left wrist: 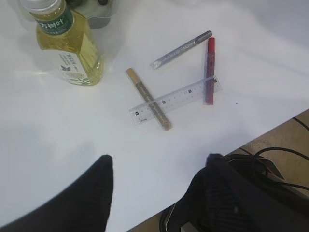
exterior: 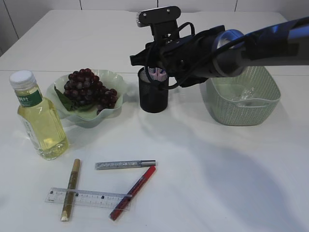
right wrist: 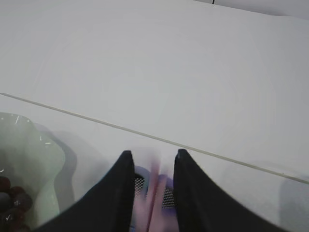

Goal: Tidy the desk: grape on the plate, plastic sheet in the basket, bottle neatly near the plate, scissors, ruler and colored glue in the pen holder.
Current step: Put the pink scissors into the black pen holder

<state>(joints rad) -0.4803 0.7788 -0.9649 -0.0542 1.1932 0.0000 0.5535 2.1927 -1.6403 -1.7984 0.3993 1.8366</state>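
- White desk (exterior: 203,174) all round, pale wall panels far behind.
- Right gripper (right wrist: 152,159) hangs over the black mesh holder (exterior: 153,99) at mid-desk, jaws a modest gap apart with pink scissors (right wrist: 155,193) blurred between them; whether the fingers actually touch the handles, I cannot tell.
- Scissors handles poke out of the holder's top, under the gripper.
- Just right of the holder sits the green basket (exterior: 270,104), with a clear plastic sheet (exterior: 245,94) inside.
- Left of the holder, the wavy green plate (exterior: 113,108) carries the dark grapes (exterior: 88,88).
- Further left, the bottle (exterior: 39,121) of yellow liquid stands upright, close beside the plate.
- Near edge: a silver glue pen (exterior: 125,165), a red glue pen (exterior: 134,191) and a gold glue pen (exterior: 70,189) lie flat, not yet in the holder.
- Clear ruler (exterior: 88,198) lies across the gold pen and meets the red pen's near end.
- Left gripper (left wrist: 157,166) hovers at the near edge, jaws wide, nothing in them, pens and ruler ahead of it.
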